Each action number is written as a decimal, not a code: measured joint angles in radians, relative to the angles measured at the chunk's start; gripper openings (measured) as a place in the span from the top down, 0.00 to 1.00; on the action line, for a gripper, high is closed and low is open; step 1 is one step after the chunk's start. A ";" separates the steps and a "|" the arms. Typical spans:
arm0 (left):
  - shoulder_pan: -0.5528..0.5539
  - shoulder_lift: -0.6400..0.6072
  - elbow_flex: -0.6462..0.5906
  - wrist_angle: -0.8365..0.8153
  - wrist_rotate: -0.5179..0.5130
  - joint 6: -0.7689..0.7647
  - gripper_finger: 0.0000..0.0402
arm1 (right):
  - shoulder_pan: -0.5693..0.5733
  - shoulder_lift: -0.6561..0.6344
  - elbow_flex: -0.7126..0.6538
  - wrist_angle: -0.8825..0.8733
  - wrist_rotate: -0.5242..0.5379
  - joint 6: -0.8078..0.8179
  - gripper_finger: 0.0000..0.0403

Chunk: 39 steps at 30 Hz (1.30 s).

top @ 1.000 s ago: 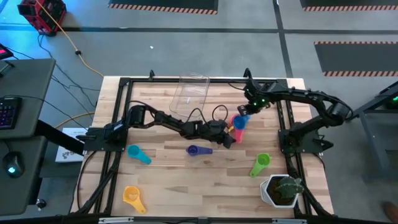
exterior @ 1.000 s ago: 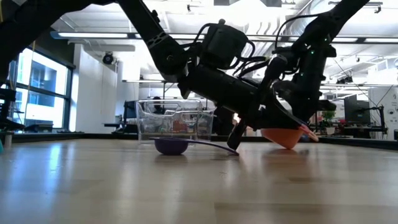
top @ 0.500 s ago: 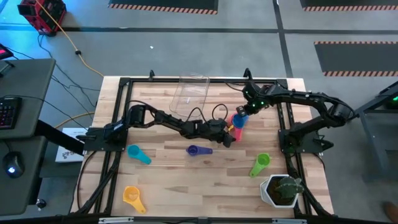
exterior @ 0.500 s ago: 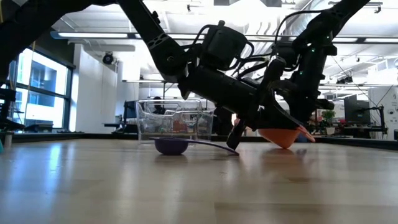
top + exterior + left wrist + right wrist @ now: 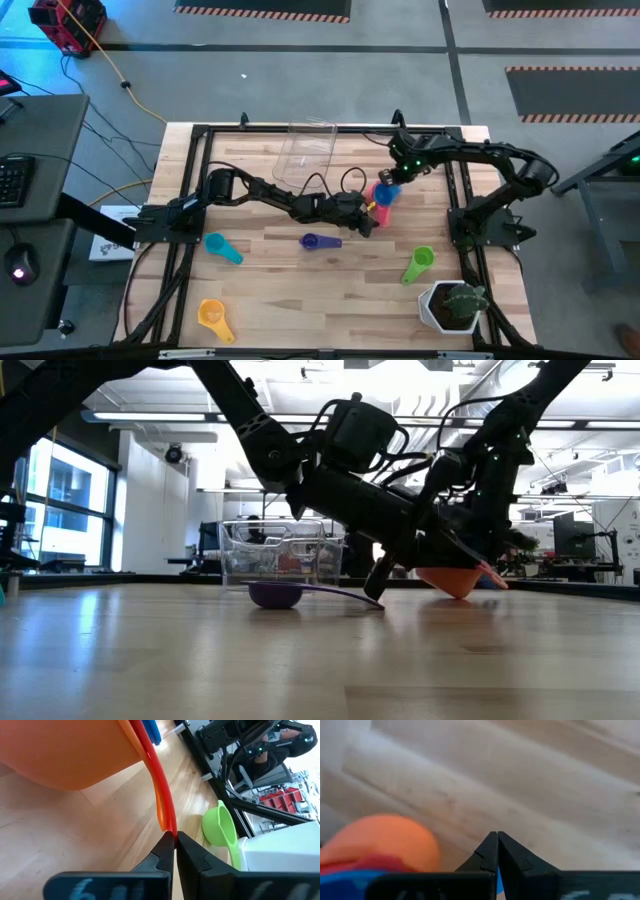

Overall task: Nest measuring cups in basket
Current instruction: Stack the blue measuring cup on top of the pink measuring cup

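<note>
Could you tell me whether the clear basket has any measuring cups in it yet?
Empty, apparently: in the high view the basket shows only bare table through its clear walls.

potted plant (image 5: pixel 452 304), red machine (image 5: pixel 68 22), keyboard (image 5: pixel 12 181)

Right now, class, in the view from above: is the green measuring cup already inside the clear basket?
No: the green measuring cup lies on the bare wood near the potted plant, far from the basket.

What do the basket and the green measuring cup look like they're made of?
Basket: clear, glossy hard plastic, most likely; the wooden tabletop shows through its walls. Green measuring cup: opaque moulded plastic, it seems, uniform in colour with a soft sheen along its smooth rim.
</note>
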 joint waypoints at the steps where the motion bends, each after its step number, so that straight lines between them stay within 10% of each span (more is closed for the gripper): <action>1: 0.000 0.000 0.000 0.000 -0.004 -0.001 1.00 | 0.006 0.000 0.000 -0.012 -0.014 -0.003 1.00; 24: 0.002 0.000 0.000 0.002 -0.025 0.001 0.99 | 0.283 -0.051 0.000 -0.092 -0.062 0.161 1.00; 39: 0.047 -0.023 -0.001 -0.006 0.170 0.018 0.64 | 0.284 -0.145 0.000 -0.122 -0.040 0.179 1.00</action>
